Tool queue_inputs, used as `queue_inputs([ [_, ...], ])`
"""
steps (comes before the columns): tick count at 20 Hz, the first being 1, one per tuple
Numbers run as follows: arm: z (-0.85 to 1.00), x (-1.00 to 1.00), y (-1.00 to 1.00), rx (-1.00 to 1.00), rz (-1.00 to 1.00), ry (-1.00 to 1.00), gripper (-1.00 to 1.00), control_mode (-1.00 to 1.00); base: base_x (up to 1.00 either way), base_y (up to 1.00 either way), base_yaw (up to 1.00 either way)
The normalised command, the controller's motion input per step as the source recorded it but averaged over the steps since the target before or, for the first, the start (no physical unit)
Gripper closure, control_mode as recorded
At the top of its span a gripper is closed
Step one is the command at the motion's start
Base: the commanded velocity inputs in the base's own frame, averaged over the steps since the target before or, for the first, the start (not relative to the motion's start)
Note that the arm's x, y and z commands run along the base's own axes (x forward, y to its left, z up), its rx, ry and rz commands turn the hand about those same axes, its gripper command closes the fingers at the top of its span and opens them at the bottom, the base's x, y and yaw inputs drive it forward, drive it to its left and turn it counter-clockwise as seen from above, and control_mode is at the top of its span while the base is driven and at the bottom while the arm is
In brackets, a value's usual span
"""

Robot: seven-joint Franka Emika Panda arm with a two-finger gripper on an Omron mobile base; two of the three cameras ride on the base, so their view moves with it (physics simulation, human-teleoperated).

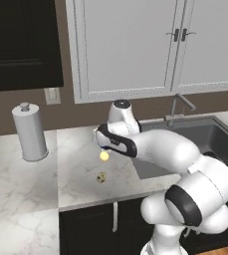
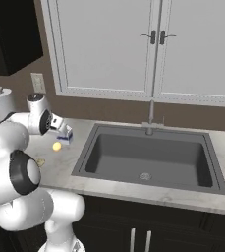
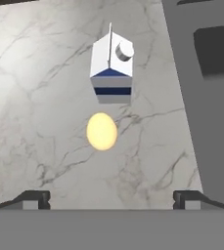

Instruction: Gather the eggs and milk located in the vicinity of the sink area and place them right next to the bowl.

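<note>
A wide-open gripper [image 3: 111, 197] hovers over a pale yellow egg [image 3: 101, 131] on the marble counter [image 3: 40, 122], left of the sink [image 2: 148, 157], near the milk carton [image 3: 112, 71]. Likely fragile, smooth; grip its middle gently.

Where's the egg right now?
The egg lies on the marble counter left of the sink, just apart from the milk carton, centred ahead of the open gripper.

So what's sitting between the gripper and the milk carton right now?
The egg lies on the marble counter between the open gripper and the milk carton, in the hand view.
</note>
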Motion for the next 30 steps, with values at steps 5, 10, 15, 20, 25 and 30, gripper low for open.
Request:
queue_inputs([
  [5,-0.13,0.30,-0.05,0.00,0.00,0.01,-1.00,-1.00,0.00,0.00,0.00],
  [10,-0.27,0.06,0.28,0.00,0.00,0.04,-1.00,-1.00,0.00,0.00,0.00],
  [15,-0.25,0.03,0.20,0.00,0.00,0.05,-1.00,-1.00,0.00,0.00,0.00],
  [20,-0.24,0.23,0.00,0.00,0.00,0.00,-1.00,-1.00,0.00,0.00,0.00],
  [25,-0.12,0.18,0.00,0.00,0.00,0.00,-1.00,-1.00,0.00,0.00,0.00],
  [30,-0.03,0.03,0.00,0.00,0.00,0.00,-1.00,-1.00,0.00,0.00,0.00],
])
